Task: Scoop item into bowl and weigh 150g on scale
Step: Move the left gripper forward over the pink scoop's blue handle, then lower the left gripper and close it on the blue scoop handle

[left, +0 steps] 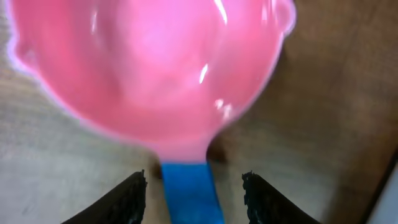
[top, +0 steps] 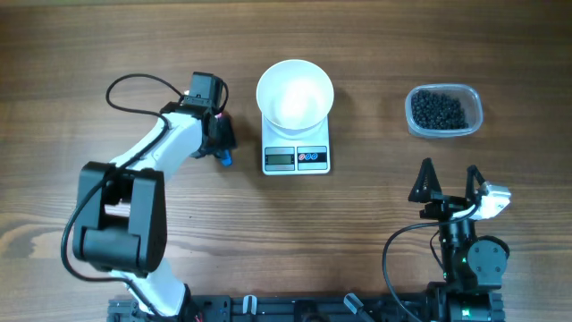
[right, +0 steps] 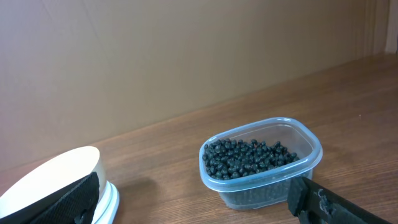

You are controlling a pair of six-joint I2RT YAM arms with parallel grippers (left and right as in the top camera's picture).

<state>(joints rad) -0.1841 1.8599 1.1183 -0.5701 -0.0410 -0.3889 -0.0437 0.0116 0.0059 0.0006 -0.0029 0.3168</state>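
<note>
Pink scoop (left: 155, 68) is lying beneath the left gripper (left: 194, 180), jaws open and straddling its blue handle (left: 189, 199), risking a skid if closing off-centre. Right gripper (top: 450, 183) is idling open.

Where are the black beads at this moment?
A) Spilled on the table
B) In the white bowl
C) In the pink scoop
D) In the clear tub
D: the beads all sit in the clear tub, while the bowl on the scale is empty and the pink scoop holds none.
</note>
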